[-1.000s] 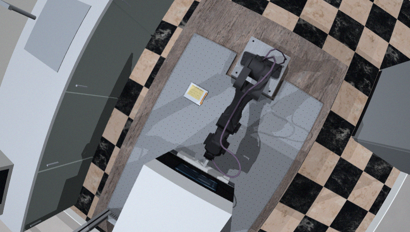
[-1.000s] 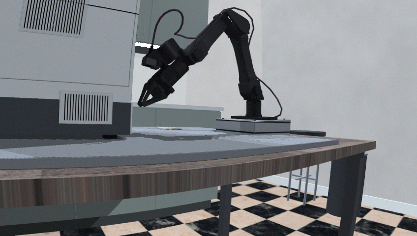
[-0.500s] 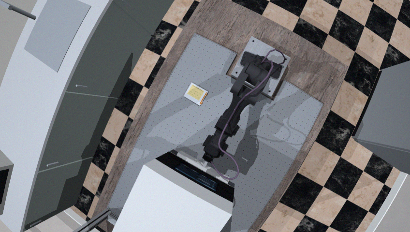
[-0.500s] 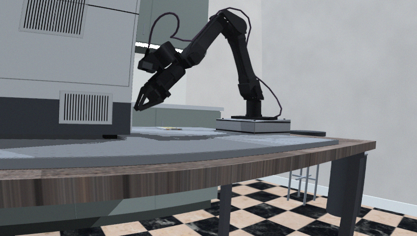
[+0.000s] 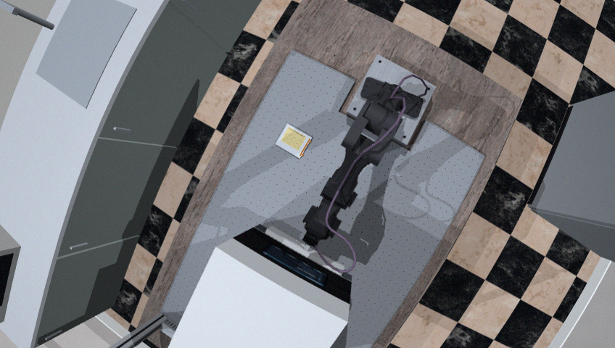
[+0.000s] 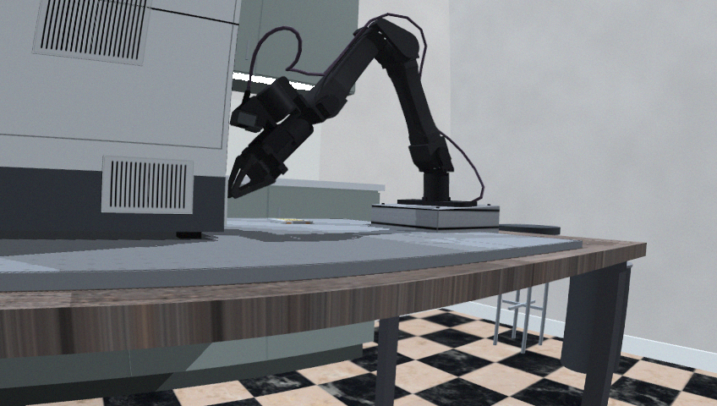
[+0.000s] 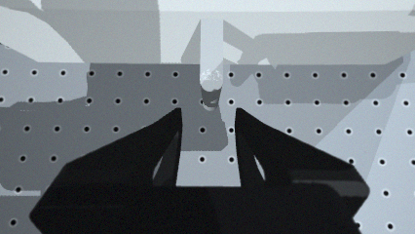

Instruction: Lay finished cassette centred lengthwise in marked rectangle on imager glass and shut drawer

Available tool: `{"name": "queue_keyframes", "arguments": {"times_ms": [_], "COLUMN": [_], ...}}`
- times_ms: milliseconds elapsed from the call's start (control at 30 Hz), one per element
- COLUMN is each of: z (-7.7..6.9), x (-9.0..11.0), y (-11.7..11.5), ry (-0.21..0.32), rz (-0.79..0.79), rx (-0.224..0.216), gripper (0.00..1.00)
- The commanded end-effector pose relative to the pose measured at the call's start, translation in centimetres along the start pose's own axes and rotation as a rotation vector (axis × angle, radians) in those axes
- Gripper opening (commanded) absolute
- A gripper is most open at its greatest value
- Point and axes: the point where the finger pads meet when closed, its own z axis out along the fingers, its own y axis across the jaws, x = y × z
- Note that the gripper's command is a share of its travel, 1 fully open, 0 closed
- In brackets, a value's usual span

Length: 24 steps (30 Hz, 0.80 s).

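The finished cassette FINISHED is a white-framed yellow card with an orange edge. It lies flat on the perforated mat, left of the arm, and shows as a thin sliver in the side view. The gel imager IM is a big white box at the near end of the mat. Its drawer is shut, and the box's front shows dark glass. My gripper hangs tilted just before the drawer front. Its fingers are apart and empty, and a small pale handle post lies just ahead of them.
The arm's base plate sits at the far end of the mat. A purple cable loops beside the gripper. The table edge runs close to IM's side. Cabinets stand off the table to the left.
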Motion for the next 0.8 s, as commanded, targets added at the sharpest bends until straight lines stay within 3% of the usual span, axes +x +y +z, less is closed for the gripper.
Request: {"name": "queue_keyframes", "arguments": {"times_ms": [0, 633, 733, 767], "z": [0.2, 2.5, 2.2, 2.1], "x": [-2.1, -2.1, -2.3, -1.6], "y": [0.0, 0.3, 0.3, -0.2], "ry": [-0.049, -0.048, -0.049, -0.036], "rz": [0.003, 0.000, -0.001, 0.002], "rx": [0.005, 0.002, 0.001, 0.004], "gripper": [0.35, 0.35, 0.35, 0.35]}}
